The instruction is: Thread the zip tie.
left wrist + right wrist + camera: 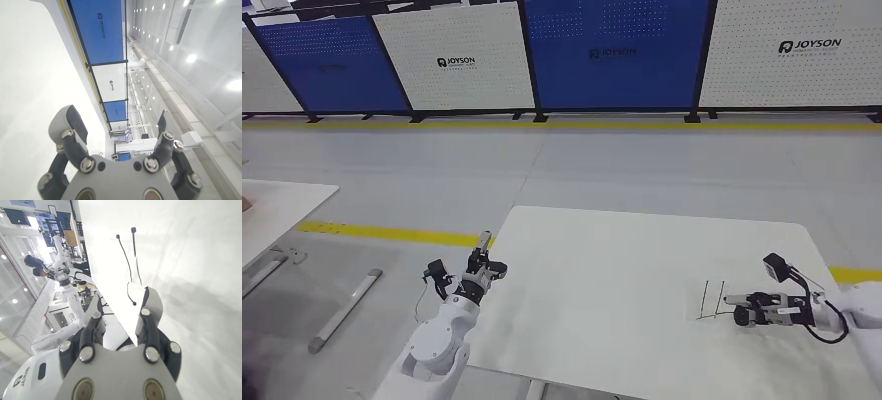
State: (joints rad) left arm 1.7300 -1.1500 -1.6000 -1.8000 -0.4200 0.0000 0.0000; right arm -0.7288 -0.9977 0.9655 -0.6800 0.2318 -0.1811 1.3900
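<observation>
- Toward the right side of the white bench [622, 290], three black zip ties [712, 300] lie flat and close together, just ahead of the right hand [739, 314].
- Seen from the right wrist, two of them are long and lie roughly side by side: the curved long tie [124, 255] and the straighter long tie [134, 243]. Both have their square heads at the far end, away from the hand.
- The short tie [129, 294] bends in an arc nearest the hand, and its head lies just ahead of the gap between the fingers.
- All three lie as open strips, none with its tail through its head.
- The right hand [122, 295] hangs low over the bench [189, 256] with its fingers spread apart. It grips nothing and touches none of the ties.
- The left hand [484, 252] sits at the left edge of the bench, well apart from the ties.
- Its fingers are also spread wide [119, 115] with nothing between them, and one dark ribbed pad [77, 121] faces inward beside the bench surface [28, 66].
- Behind the bench stand blue and white pegboard panels [617, 50], and a yellow line [392, 233] runs across the grey floor.
</observation>
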